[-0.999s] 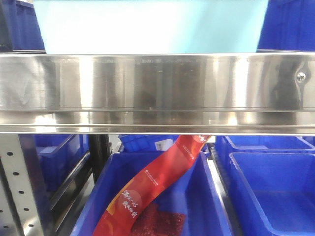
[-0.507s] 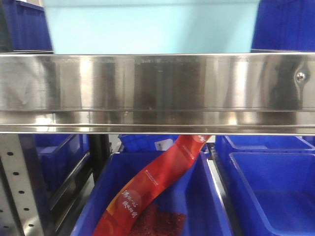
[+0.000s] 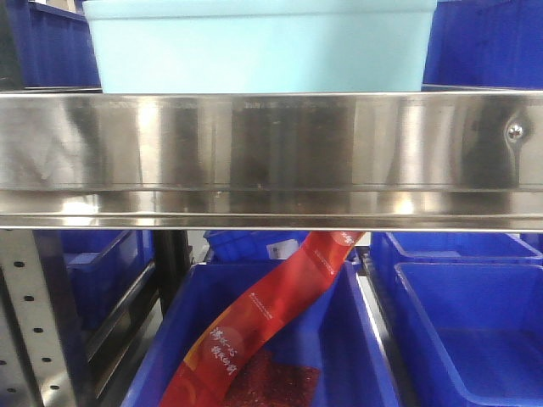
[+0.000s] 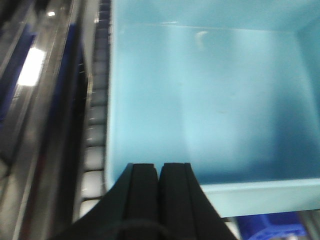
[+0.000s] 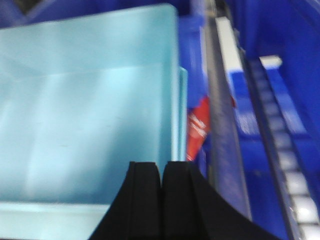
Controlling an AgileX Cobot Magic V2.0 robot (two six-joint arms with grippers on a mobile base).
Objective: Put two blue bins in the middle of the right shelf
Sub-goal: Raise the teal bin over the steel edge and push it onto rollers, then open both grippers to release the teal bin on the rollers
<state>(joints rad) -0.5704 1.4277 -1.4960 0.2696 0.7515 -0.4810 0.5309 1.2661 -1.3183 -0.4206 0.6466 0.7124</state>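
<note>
1. The pale blue bin (image 3: 259, 47) stands just behind and above the broad steel front rail (image 3: 271, 153) of the shelf tier; it sits level, rim up, with its long axis running left to right along the rail; whether its base touches the tier is hidden by the rail.
2. In the left wrist view the bin (image 4: 210, 100) is open and shows no contents; a roller track (image 4: 95, 125) runs beside its left wall.
3. The left tool (image 4: 159, 177) has its two black pads pressed together at the near rim; a grip on the rim cannot be told.
4. The right tool (image 5: 161, 177) likewise shows its pads closed together over the near edge of the bin (image 5: 85, 100); contact cannot be told.
5. Below the rail, a dark blue bin (image 3: 263, 339) holds a red packet (image 3: 263, 314) that leans diagonally toward the upper right; another dark blue bin (image 3: 467, 322) stands to its right.
</note>
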